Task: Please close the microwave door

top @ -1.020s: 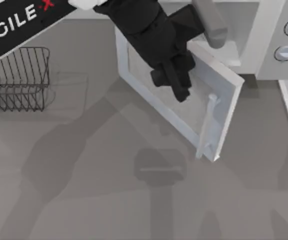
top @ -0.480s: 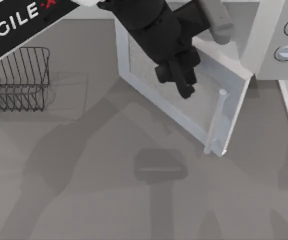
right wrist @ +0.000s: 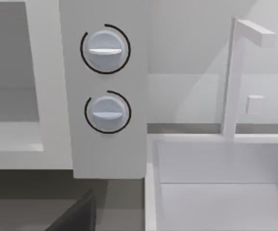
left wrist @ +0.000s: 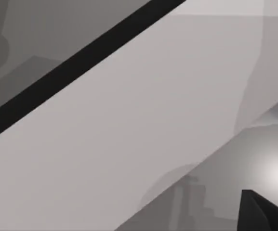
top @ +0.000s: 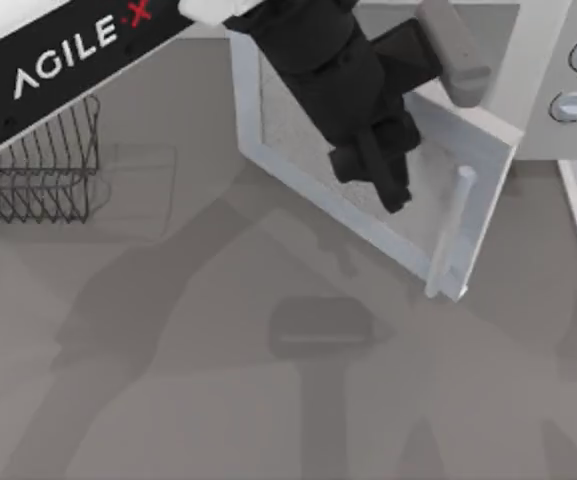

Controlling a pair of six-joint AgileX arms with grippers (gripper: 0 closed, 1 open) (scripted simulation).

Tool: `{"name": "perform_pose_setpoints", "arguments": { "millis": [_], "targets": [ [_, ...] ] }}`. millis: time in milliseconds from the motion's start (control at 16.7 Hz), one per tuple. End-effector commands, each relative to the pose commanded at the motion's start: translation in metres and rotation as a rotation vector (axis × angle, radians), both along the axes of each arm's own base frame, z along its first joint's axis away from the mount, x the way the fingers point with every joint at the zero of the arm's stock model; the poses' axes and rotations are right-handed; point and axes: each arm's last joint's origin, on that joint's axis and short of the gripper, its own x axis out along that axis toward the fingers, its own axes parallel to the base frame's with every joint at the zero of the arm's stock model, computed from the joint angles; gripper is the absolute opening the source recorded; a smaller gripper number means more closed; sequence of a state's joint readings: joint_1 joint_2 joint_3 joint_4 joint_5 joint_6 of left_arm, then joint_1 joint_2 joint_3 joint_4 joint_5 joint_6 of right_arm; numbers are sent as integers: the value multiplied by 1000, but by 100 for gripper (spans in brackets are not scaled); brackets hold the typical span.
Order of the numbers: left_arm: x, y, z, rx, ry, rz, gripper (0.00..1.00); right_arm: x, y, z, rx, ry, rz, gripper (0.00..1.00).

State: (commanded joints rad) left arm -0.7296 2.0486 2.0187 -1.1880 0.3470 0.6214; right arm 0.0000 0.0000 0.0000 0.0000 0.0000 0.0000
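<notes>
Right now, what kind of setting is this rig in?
Probably a simulated kitchen counter: a white microwave with two knobs and its door ajar, a dark wire rack on the grey table, and what looks like a white sink alongside.

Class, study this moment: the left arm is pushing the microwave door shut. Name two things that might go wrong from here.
1. The left end effector presses the flat window of the microwave door, not the bar handle; it may slide off along the panel.
2. The door is only partly swung toward the microwave. If the arm stops early, it could stay ajar.
</notes>
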Motion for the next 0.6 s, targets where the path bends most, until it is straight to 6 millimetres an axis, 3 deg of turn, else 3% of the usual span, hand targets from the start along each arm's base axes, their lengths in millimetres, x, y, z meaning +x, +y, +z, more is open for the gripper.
{"name": "perform_pose_setpoints", "arguments": {
  "millis": [180, 600],
  "targets": [
    [5, 1, 13, -35, -59, 26, 0, 0, 0, 0, 0, 0, 0, 100],
    [2, -2, 9, -22, -39, 19, 0, 0, 0, 0, 0, 0, 0, 100]
  ]
}}
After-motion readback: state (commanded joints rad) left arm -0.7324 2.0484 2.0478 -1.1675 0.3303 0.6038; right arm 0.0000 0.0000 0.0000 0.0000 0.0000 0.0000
